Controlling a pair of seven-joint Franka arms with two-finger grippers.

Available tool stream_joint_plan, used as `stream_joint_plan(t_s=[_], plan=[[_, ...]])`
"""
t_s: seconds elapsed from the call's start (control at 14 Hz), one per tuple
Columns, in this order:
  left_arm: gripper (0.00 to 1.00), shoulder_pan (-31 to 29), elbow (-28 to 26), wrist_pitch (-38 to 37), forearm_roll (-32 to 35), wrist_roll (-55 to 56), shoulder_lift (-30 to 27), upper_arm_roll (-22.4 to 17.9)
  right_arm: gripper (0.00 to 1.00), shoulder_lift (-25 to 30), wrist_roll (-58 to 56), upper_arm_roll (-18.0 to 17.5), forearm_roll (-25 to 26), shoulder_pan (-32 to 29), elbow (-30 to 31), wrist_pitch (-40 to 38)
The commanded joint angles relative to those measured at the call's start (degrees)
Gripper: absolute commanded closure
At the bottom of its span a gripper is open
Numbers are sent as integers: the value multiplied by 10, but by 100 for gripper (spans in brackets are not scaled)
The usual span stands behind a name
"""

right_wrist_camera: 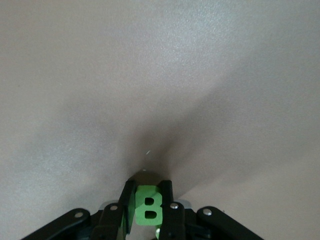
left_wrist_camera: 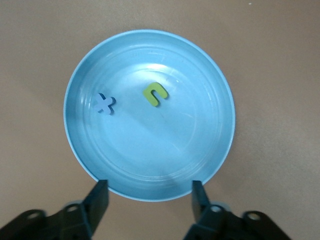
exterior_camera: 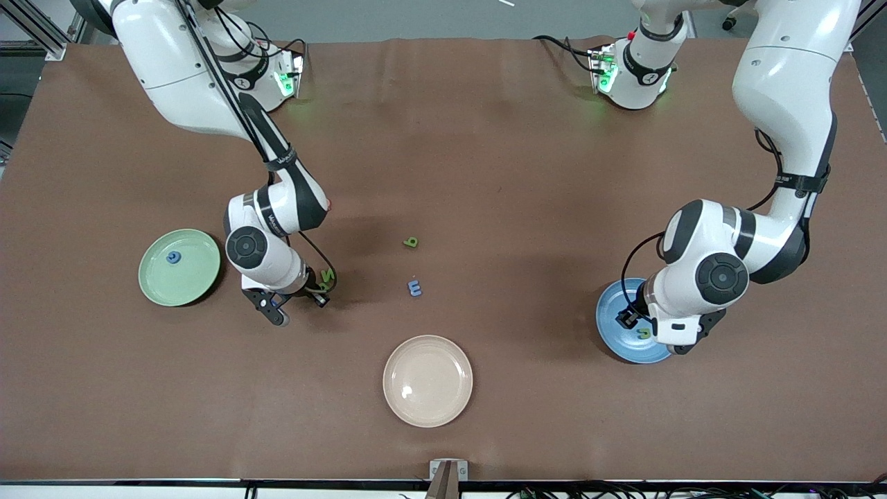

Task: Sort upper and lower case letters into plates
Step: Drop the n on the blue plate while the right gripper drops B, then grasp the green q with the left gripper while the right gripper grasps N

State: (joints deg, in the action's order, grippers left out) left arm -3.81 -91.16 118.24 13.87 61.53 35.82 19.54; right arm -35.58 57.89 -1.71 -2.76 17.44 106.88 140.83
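My right gripper [right_wrist_camera: 149,192] is shut on a green letter B [right_wrist_camera: 149,205], held low over bare brown table. In the front view this gripper [exterior_camera: 320,290] is beside the pale green plate [exterior_camera: 156,281], which holds a blue letter [exterior_camera: 173,257]; a green letter [exterior_camera: 327,278] shows right at the hand. My left gripper [left_wrist_camera: 149,197] hangs open with nothing between its fingers [left_wrist_camera: 97,200], over the rim of the blue plate [left_wrist_camera: 200,140]. A blue x [left_wrist_camera: 104,104] and a green u-shaped letter [left_wrist_camera: 155,93] lie in that plate. In the front view the left gripper [exterior_camera: 634,320] covers part of the blue plate [exterior_camera: 613,333].
A green letter [exterior_camera: 411,242] and a blue letter [exterior_camera: 414,287] lie loose mid-table between the arms. A cream-beige plate [exterior_camera: 427,380] with nothing in it sits nearer the front camera. Brown table cloth spreads all around.
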Motion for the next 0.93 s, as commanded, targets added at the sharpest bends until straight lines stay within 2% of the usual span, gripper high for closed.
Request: stream_joint_plan(t_s=[0.0,0.21,0.43,0.57,0.72,0.86], plan=[[0,19,5,-2,6,26,0,5,95,30,-52,4,-2,-7,-4,-84],[0,77,5,-1,4,82,5,6,95,78,-160,4,-2,-57,10,-116],[0,142,5,28,5,99,11,6,95,119,-288,4,-2,-114,50,-113],[5,195,5,43,3,109,14,4,95,134,-375,4,-2,-154,74,-104],[10,223,19,64,2,188,31,2,95,138,-477,4,-2,-198,88,-100],[12,273,55,69,3,305,64,2,95,137,-547,4,-2,-233,96,-95]])
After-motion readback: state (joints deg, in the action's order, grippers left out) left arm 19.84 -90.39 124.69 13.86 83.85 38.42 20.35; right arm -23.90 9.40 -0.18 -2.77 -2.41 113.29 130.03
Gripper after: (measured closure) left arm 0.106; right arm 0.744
